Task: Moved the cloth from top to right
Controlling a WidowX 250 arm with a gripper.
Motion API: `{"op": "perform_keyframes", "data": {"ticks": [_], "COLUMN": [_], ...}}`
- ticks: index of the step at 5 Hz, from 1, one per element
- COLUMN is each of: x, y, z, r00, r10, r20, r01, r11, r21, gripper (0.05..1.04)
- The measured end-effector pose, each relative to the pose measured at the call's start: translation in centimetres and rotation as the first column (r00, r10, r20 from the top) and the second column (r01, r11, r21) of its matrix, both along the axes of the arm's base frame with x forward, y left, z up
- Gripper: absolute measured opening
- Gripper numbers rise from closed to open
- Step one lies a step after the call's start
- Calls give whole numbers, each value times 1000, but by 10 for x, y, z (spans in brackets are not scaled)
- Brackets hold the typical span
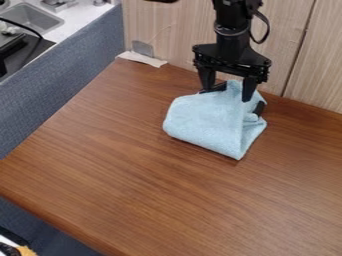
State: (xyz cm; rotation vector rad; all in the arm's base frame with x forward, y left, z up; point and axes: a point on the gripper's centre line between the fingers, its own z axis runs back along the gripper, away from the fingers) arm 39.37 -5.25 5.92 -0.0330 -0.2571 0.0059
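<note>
From here the surface (133,185) looks like smooth brown wood with a soft sheen, the cloth (204,120) like matt, fuzzy fabric, and the end effector (227,92) like dark plastic (perhaps partly metal).

Probably a robotics lab, black robot arm (232,46) at one o'clock, brown wood-grain table (133,180), blue-grey fabric-like divider (73,80) at ten o'clock, metal sink (30,19) in a pale counter (79,21) between ten and eleven, pale wood-grain panelling (294,50) towards two.

Wood-panelled wall (170,30) behind brown wooden table (120,170), blue-grey partition (63,87) alongside.
</note>
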Motion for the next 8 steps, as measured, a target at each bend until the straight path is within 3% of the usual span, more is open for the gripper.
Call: {"op": "perform_keyframes", "data": {"ticks": [1,3,5,6,8], "x": [8,-7,-25,-31,-46], "y": [-1,4,6,-3,-57], "z": [-19,-49,-54,-54,-54], "r00": [999,994,991,991,978], "r10": [-10,-20,-18,-32,-168], "r20": [-36,-110,-132,-131,-122], "r01": [11,22,21,32,166], "r11": [1000,1000,1000,999,986], "r21": [10,19,21,-4,-24], "gripper": [1001,1001,1001,999,1000]}}
